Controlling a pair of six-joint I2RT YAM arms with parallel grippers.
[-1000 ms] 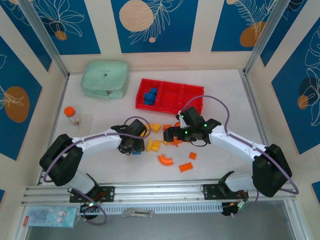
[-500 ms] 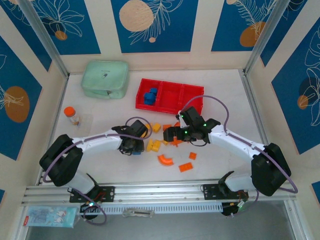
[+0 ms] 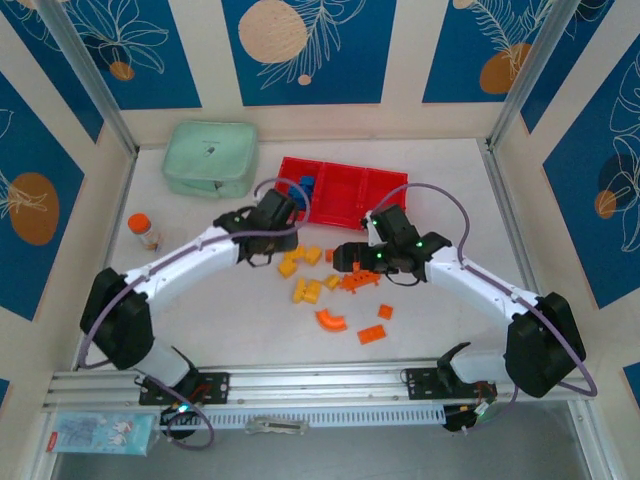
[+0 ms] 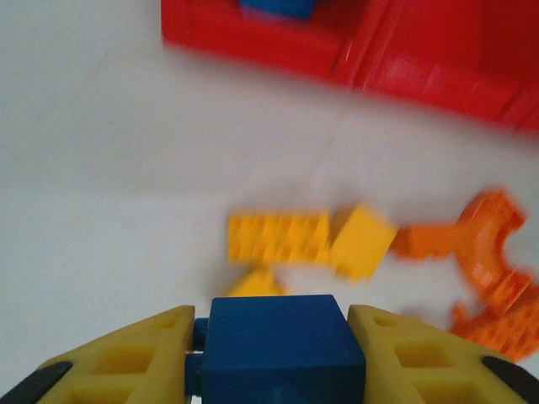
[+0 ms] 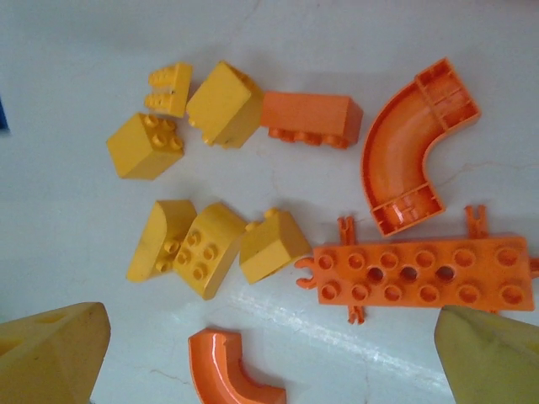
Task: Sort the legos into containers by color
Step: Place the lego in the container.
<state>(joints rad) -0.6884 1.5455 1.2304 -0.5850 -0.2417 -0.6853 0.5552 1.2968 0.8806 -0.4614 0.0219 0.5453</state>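
My left gripper (image 4: 271, 326) is shut on a blue lego (image 4: 282, 349), which fills the gap between the yellow fingers. In the top view that gripper (image 3: 277, 216) hangs just left of the red tray (image 3: 345, 192), the containers, whose left compartment holds blue legos (image 3: 304, 186). Yellow legos (image 3: 305, 291) and orange legos (image 3: 331, 320) lie scattered on the table below the tray. My right gripper (image 5: 269, 358) stands open above them, over a flat orange plate (image 5: 421, 273), a small orange arch (image 5: 227, 370) and yellow bricks (image 5: 202, 248). Its place in the top view is (image 3: 347, 256).
A mint-green zip case (image 3: 210, 158) lies at the back left. An orange-capped bottle (image 3: 143, 229) stands by the left wall. A large orange arch (image 5: 413, 147) and an orange block (image 5: 312, 118) lie beyond the plate. Metal posts frame the table's back corners.
My left gripper closed on the blue lego, then carried it up and back from the pile to the tray's left end. The right gripper shifted only slightly.
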